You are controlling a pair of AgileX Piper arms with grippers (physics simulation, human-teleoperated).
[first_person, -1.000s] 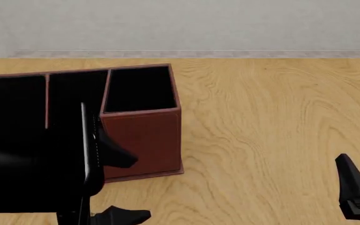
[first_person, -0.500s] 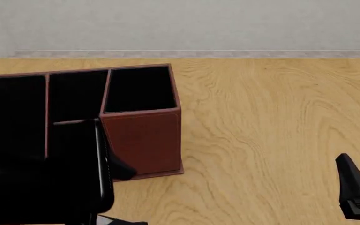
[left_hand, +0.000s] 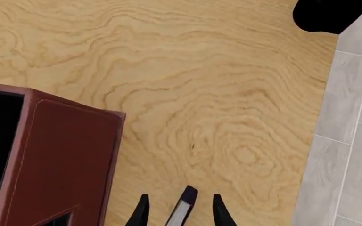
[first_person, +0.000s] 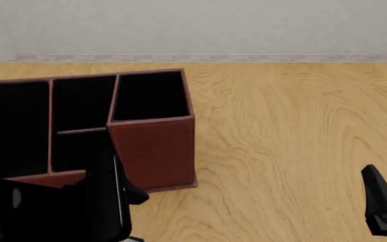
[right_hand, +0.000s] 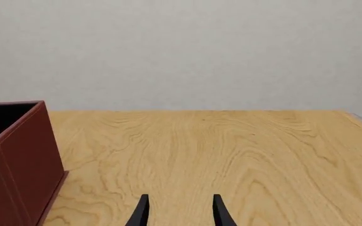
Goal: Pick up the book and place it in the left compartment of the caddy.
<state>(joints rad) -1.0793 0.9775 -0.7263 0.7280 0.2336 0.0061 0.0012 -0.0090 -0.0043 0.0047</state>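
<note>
Book: in the left wrist view we see the book (left_hand: 182,211) edge-on at the bottom centre, a thin black cover with a white strip of pages, standing between the two fingertips of the left gripper (left_hand: 179,212). In the front view it (first_person: 119,196) shows at most as a bit of white at the bottom edge on the left, in front of the caddy.

Left gripper: open, with the book between its fingers; in the front view we cannot separate its fingers from the dark mass of the arm.

Right gripper: in the right wrist view we see the right gripper (right_hand: 179,211) with fingers apart and nothing between them; the front view shows only part of it (first_person: 384,204) at the lower right edge.

Caddy: the front view shows the caddy (first_person: 154,151) at the upper left, reddish-brown with black-lined bays; the left compartment (first_person: 13,126) lies at the far left. Each wrist view shows only one brown corner.

Tabletop: the wood-grain tabletop (first_person: 294,131) fills the right of the front view.
</note>
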